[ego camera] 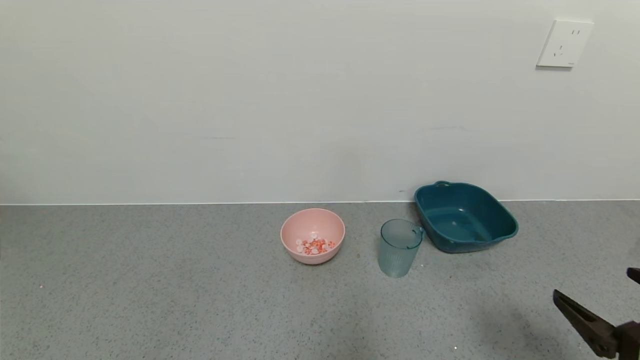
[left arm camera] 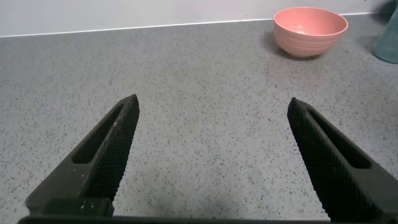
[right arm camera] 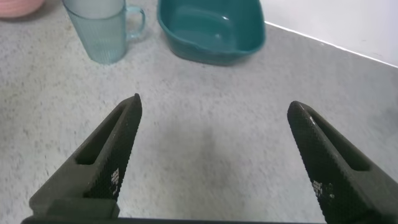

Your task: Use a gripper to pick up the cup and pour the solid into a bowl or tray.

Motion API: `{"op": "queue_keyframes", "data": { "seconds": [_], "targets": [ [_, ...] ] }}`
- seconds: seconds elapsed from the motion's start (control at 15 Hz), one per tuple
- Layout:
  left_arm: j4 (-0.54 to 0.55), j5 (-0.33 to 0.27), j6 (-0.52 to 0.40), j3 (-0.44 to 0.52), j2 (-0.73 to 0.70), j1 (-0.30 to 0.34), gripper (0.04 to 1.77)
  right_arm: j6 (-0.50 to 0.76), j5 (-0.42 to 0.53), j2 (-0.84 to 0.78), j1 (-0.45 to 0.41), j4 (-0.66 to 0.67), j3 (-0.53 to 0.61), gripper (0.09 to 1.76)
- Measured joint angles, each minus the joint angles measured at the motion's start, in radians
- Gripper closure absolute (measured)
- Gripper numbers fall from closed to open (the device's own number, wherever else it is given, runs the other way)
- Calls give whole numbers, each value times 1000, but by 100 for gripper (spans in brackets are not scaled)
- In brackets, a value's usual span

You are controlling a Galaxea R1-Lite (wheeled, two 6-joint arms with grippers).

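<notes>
Head view. Grey speckled countertop (ego camera: 150,300) meeting a white wall (ego camera: 250,100); wall socket (ego camera: 565,43) at upper right.

Cup (ego camera: 399,247): translucent pale teal, ribbed, upright on the counter, w/ small handle tab at the rim on the side facing the tray. It appears empty. Stands between the pink bowl (ego camera: 312,236) and the dark teal tray (ego camera: 465,216), just beside the tray's near-left corner and clearly apart from the bowl.

Solid (ego camera: 315,245): red-orange and white bits, lying in the bottom of the bowl, not in the cup.

Tray: rectangular w/ rounded corners, handle loop on its far rim, set near the wall.

Right gripper (ego camera: 600,305): at the lower right edge of the head view, well above the counter, well apart from cup; only partly in frame there. Right wrist view shows its two fingers (right arm camera: 112,149) spread wide, nothing between them; cup (right arm camera: 102,28) and tray (right arm camera: 211,28) lie ahead of it.

Left gripper (left arm camera: 214,155): outside the head view. Left wrist view shows its fingers (left arm camera: 109,149) likewise spread wide, holding nothing, over bare counter; bowl (left arm camera: 310,30) far ahead, w/ a sliver of cup (left arm camera: 388,43) at the frame edge.
</notes>
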Motion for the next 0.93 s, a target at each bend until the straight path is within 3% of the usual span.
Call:
{"op": "queue_keyframes", "data": {
  "seconds": [0.53, 0.8, 0.93],
  "targets": [
    [0, 0, 0, 0, 0, 0, 9, -6, 7, -349, -349, 177, 29, 15],
    [0, 0, 0, -1, 0, 0, 9, -7, 56, -551, -474, 311, 58, 15],
    [0, 0, 0, 0, 0, 0, 9, 64, 70, -623, -516, 353, 80, 14]
  ]
}}
